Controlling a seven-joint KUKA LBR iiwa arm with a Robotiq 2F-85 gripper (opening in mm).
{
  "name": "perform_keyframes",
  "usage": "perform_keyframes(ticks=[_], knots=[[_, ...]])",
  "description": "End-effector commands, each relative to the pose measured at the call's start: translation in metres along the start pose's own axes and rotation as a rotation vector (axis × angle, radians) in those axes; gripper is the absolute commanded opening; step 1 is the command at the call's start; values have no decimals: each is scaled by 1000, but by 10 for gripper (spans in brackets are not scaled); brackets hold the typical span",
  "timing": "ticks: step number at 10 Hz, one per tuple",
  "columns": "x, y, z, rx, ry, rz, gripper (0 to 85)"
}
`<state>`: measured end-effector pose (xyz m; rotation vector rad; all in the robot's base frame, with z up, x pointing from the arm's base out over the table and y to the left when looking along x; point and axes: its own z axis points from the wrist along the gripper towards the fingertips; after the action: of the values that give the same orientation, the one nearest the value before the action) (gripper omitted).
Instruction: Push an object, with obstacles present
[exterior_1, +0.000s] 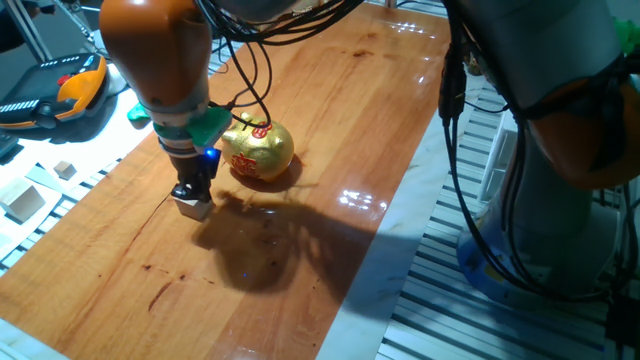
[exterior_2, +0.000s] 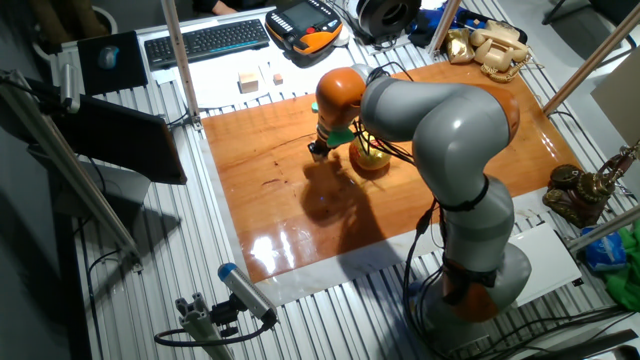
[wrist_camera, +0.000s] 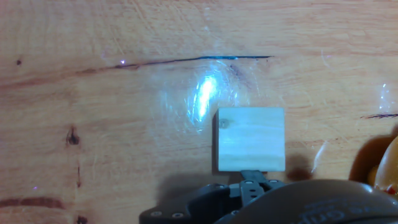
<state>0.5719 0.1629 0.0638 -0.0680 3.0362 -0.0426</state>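
Observation:
The small light-wood cube sits on the wooden table, right below my gripper. In the hand view the cube lies just ahead of my gripper, whose dark fingers look closed together and touch the cube's near face. The shiny gold piggy bank with red markings stands close to the right of the gripper, apart from the cube. Its edge shows at the hand view's lower right. In the other fixed view the gripper is left of the pig, and the cube is too small to make out.
A larger pale wooden block and a tiny cube lie off the table to the left. An orange teach pendant is behind them. The arm's base stands beside the table. A dark crack runs across the wood ahead of the cube.

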Motion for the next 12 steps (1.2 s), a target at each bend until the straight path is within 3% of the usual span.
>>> perform_keyframes(ticks=[1, 3, 5, 7, 12], knots=[[0, -1, 1, 0, 0, 0, 0], [0, -2, -6, -5, 14, -3, 0], [6, -6, -19, 0, 32, -11, 0], [10, -8, -22, 7, 39, -21, 0], [14, -9, 4, 4, 17, -17, 0]])
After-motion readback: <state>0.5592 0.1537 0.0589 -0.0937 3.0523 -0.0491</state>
